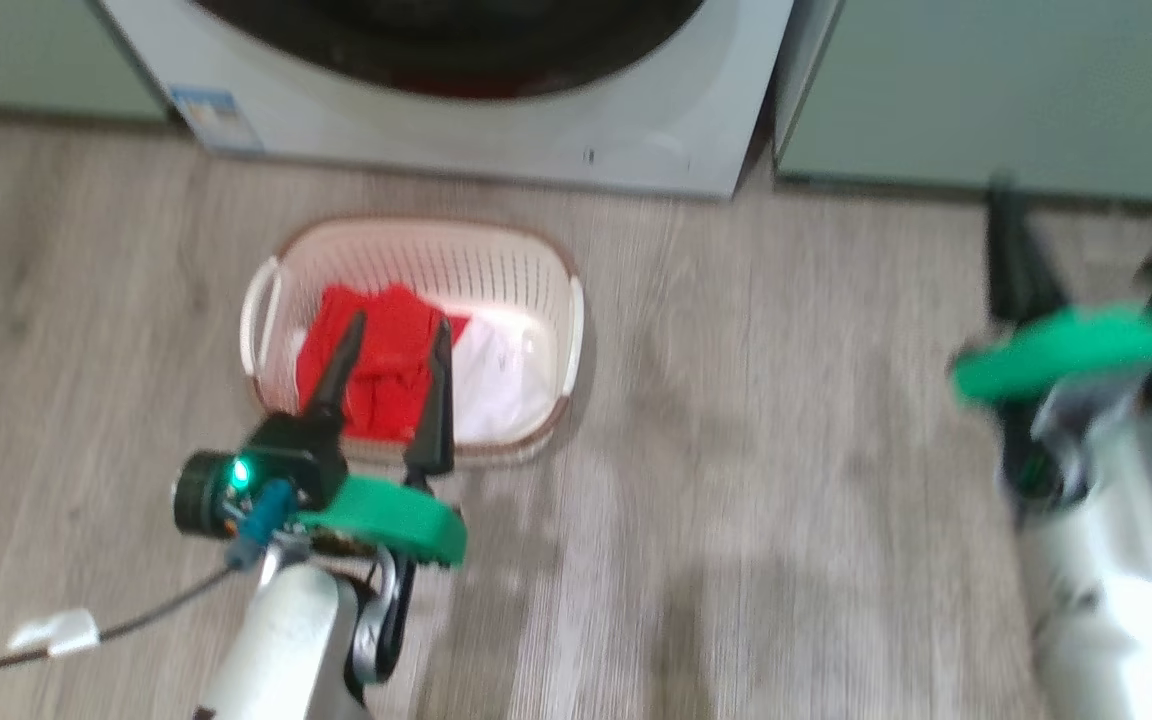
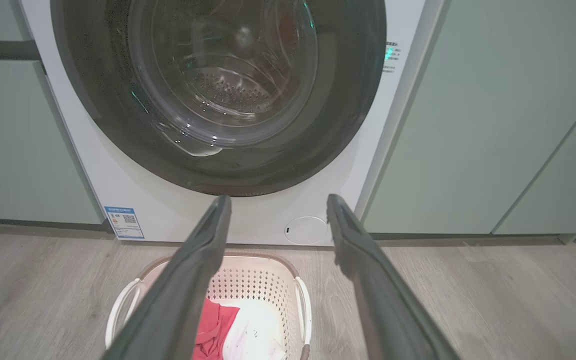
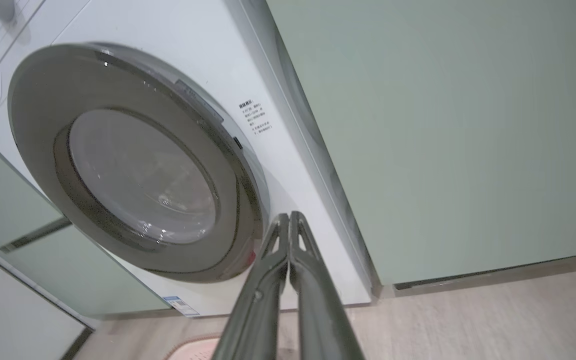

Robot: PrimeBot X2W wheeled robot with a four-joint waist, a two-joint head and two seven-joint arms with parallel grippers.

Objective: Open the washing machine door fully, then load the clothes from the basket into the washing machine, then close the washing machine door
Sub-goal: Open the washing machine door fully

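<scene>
The white washing machine [image 2: 268, 220] stands ahead, and its black-rimmed washing machine door [image 2: 223, 75] stands slightly ajar; the door [image 3: 133, 165] also shows in the right wrist view. On the floor in front sits the cream basket [image 1: 526, 270], holding the clothes: a red garment [image 1: 386, 375] and a white one [image 1: 496, 385]. My left gripper [image 1: 399, 322] hovers open over the basket, above the red garment. In the left wrist view its fingers [image 2: 203, 255] stand wide apart and empty. My right gripper [image 3: 288, 216] is shut on nothing, pointing at the machine's lower right front beside the door rim.
Pale green cabinets [image 2: 493, 125] flank the machine on both sides. A small round white panel [image 2: 305, 230] and a blue sticker [image 2: 124, 222] mark the machine's lower front. Open wood floor [image 1: 786, 450] lies right of the basket. A cable [image 1: 136, 620] trails from my left arm.
</scene>
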